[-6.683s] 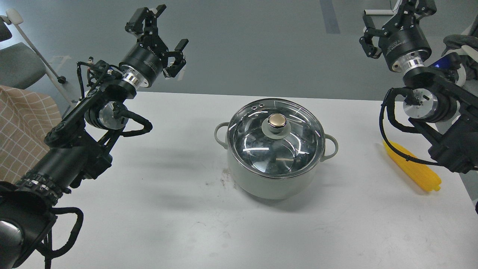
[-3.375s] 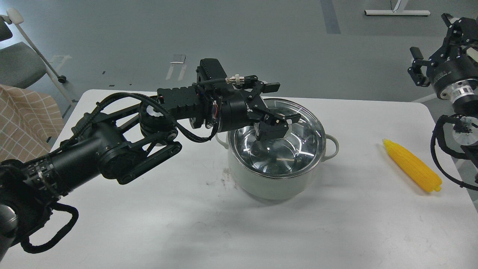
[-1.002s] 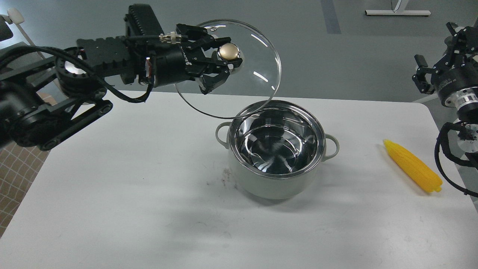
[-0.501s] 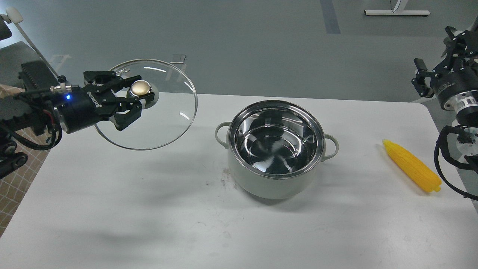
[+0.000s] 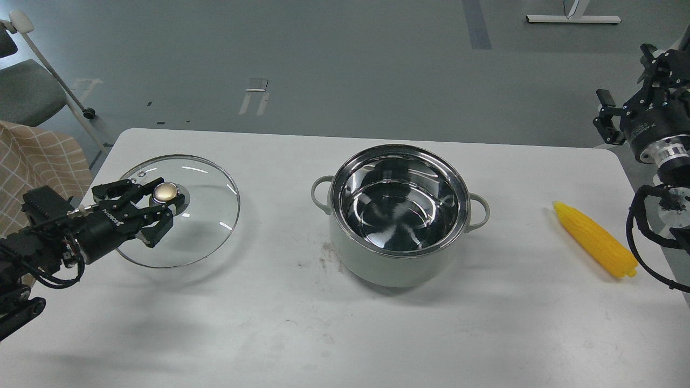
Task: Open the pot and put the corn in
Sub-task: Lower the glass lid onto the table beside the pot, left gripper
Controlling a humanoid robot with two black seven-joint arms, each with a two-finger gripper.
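The pale grey-green pot stands uncovered at the table's middle, its steel interior empty. Its glass lid is at the table's left, low over or resting on the surface; I cannot tell which. My left gripper is shut on the lid's brass knob. The yellow corn lies on the table at the right, pointed end away from me. My right gripper is open and empty, raised beyond the table's right edge, above and behind the corn.
The white table carries only the pot, lid and corn. A checkered cloth and a chair are off the left edge. My right arm's joints hang close to the corn's right side.
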